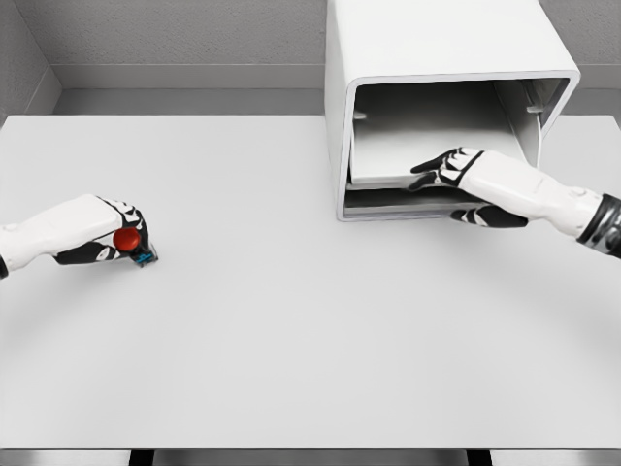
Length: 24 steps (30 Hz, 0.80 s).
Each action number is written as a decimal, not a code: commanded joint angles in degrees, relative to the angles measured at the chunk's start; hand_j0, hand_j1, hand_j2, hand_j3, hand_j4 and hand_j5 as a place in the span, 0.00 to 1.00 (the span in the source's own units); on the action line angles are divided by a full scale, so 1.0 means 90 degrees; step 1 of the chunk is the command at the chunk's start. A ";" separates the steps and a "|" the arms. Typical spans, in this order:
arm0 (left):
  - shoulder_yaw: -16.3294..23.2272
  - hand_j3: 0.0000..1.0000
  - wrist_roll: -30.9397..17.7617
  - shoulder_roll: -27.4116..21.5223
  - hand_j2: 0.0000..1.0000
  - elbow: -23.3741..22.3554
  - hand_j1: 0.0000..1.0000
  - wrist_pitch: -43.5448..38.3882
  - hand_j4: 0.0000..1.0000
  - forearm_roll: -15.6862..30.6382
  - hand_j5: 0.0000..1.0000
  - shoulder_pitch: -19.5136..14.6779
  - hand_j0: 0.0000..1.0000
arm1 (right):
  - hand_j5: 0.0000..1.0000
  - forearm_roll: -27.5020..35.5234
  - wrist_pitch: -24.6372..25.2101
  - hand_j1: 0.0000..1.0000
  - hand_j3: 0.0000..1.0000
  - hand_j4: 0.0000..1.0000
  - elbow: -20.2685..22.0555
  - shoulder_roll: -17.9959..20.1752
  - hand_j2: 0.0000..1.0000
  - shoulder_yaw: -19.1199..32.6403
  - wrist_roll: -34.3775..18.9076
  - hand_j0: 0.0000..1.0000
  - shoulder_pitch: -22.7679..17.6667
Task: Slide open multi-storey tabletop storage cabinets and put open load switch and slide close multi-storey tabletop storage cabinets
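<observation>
Right hand is at the cabinet at the back of the table, fingers laid flat on top of the upper drawer with the thumb under its front edge, so it's pinching the drawer lip, likely to slide it along its rails. Drawer sits partly out, interior exposed.

Left hand is well away at the left edge of the table, fingers curled around the switch (red knob, small blue base), which looks to be held clear of the tabletop. My read: it waits there so the drawer's path stays free, then carries the switch across.
</observation>
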State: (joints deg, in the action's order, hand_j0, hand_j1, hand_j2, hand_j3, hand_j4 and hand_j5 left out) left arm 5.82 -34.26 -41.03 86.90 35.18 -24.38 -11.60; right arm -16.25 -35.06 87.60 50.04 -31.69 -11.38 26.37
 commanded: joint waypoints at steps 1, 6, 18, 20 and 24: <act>-0.0002 0.37 0.0008 -0.0001 0.37 0.0080 0.37 -0.0020 0.37 0.0043 0.37 0.0000 0.37 | 0.77 0.0047 0.0007 0.77 0.77 0.77 0.0110 0.0143 0.77 0.0074 0.0005 0.77 0.0000; -0.0002 0.36 0.0008 -0.0001 0.36 0.0295 0.36 -0.0020 0.36 0.0062 0.36 -0.0020 0.36 | 0.77 0.0057 0.0007 0.77 0.77 0.77 0.0316 0.0250 0.77 0.0309 0.0005 0.77 -0.0234; -0.0139 0.36 0.0008 0.0008 0.36 0.0735 0.36 -0.0020 0.36 0.0111 0.36 -0.0010 0.36 | 0.77 0.0057 0.0007 0.77 0.77 0.77 0.0814 0.0523 0.77 0.0817 0.0024 0.77 -0.0772; -0.0178 0.36 0.0008 0.0008 0.36 0.0842 0.36 -0.0020 0.36 0.0111 0.36 0.0000 0.36 | 0.77 0.0057 0.0007 0.77 0.77 0.77 0.0823 0.0543 0.77 0.0817 0.0024 0.77 -0.0791; -0.0197 0.36 0.0008 0.0008 0.36 0.0959 0.36 -0.0020 0.36 0.0121 0.36 -0.0010 0.36 | 0.77 0.0057 0.0007 0.77 0.77 0.77 0.0941 0.0660 0.77 0.0943 0.0044 0.77 -0.0947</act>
State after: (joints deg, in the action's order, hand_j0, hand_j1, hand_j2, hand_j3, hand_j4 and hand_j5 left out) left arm 4.18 -34.24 -40.91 94.87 35.17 -23.68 -11.78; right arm -16.09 -35.05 95.56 55.44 -23.71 -11.03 16.44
